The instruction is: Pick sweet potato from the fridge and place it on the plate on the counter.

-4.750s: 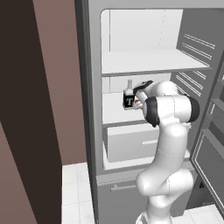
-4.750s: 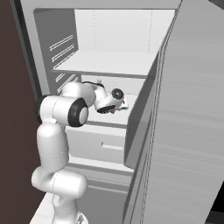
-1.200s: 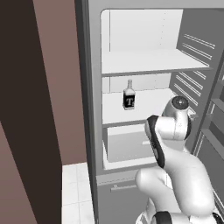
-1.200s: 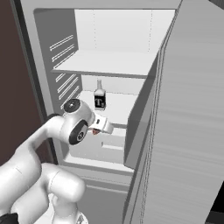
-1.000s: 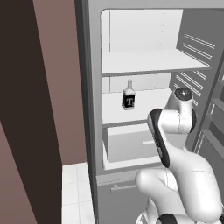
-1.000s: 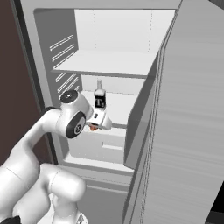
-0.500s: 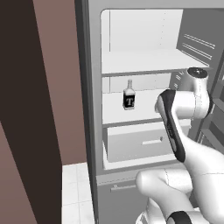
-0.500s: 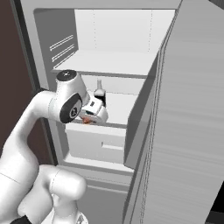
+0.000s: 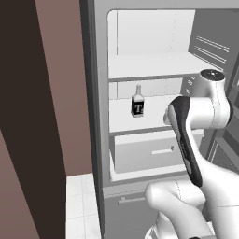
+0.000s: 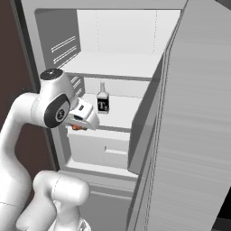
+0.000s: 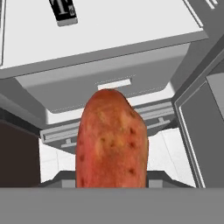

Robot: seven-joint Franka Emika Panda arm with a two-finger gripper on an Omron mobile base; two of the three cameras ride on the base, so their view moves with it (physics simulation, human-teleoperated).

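The sweet potato [image 11: 111,140], reddish-orange and oblong, stands upright in the middle of the hand view with my gripper shut on it. In the right base view my gripper [image 10: 85,119] hangs just in front of the open fridge [image 10: 122,113], at the level of the middle shelf, and a bit of the sweet potato [image 10: 78,127] shows under the hand. In the left base view my arm's elbow covers the hand, in front of the fridge [image 9: 95,116]. The plate and the counter are out of view.
A light bottle [image 9: 137,103] [image 10: 103,100] [image 11: 63,11] with a black label stands on the middle shelf. Below it is a white drawer [image 9: 149,151] [image 10: 108,151] [image 11: 109,83]. The open fridge door [image 10: 189,135] stands close on the right. A brown wall [image 9: 32,116] is on the left.
My arm has risen and swung back from the shelf, carrying the sweet potato out toward the fridge's front edge. The bottle has stayed where it was.
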